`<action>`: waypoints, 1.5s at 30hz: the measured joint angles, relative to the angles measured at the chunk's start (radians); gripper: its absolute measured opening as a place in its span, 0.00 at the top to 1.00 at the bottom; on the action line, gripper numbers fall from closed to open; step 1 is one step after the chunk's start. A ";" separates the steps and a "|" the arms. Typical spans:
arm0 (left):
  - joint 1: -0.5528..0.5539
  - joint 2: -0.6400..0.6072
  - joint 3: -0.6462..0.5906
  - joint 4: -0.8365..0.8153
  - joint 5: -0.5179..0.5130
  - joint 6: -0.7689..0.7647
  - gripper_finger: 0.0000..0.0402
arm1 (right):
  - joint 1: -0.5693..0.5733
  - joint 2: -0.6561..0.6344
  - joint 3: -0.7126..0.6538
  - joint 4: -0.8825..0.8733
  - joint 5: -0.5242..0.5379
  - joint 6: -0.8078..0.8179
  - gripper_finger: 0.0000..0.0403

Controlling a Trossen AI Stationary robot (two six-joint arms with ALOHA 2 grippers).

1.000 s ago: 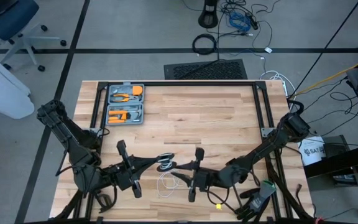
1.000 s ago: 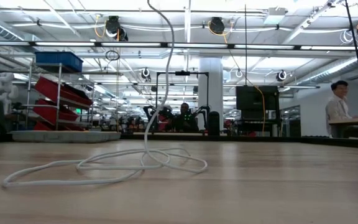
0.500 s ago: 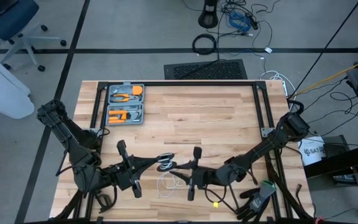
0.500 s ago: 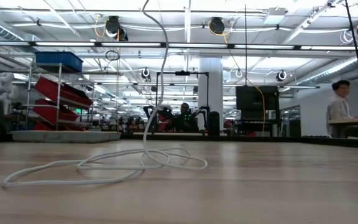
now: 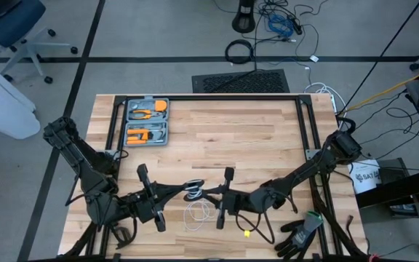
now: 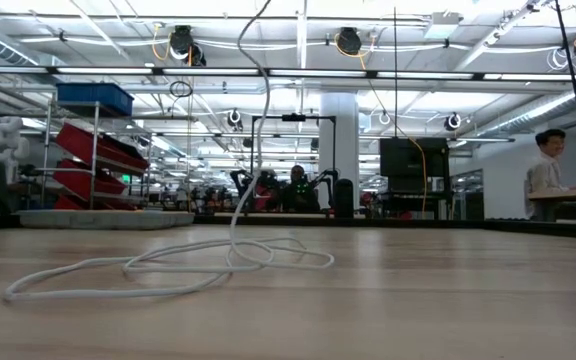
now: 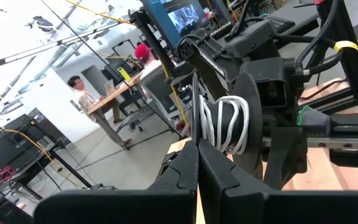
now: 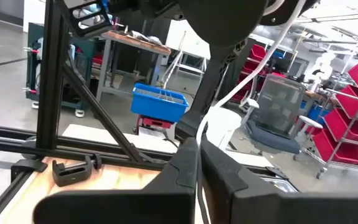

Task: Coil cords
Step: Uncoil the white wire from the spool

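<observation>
Near the table's front edge, between the two dark arms, the thin white cord [image 5: 198, 212] lies partly in loose loops on the wood and partly wound on the small round black-and-silver reel [image 7: 229, 127]. The left gripper [image 5: 190, 191] is clenched on that reel's edge, holding it above the table. The right gripper [image 5: 211, 196], slightly open a second ago, has now closed; in its wrist view the dark fingers [image 8: 182, 163] meet around the cord where it runs up towards the reel. Over the same second that arm has slid a little toward the reel. With the strand pinched, another turn around the reel looks ready to begin, though much of the cord is unwound.

From table height, one strand rises from the loops and out of sight above. The light wooden table [image 5: 253, 138] also carries an open grey tool case with orange-handled tools [image 5: 146, 121] at its far left corner. Beyond the table are red bin shelves [image 6: 93, 160], ceiling lights and a seated person [image 6: 546, 165] at a desk.
</observation>
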 joint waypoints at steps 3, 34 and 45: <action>-0.001 0.000 0.000 -0.002 0.000 0.001 1.00 | 0.011 0.000 0.000 -0.004 0.042 0.001 0.99; -0.008 0.000 0.000 -0.139 0.045 0.002 1.00 | 0.173 -0.065 0.000 -0.093 0.256 -0.015 1.00; -0.014 0.001 0.000 -0.187 0.044 0.000 1.00 | 0.191 -0.072 0.000 -0.092 0.257 0.004 1.00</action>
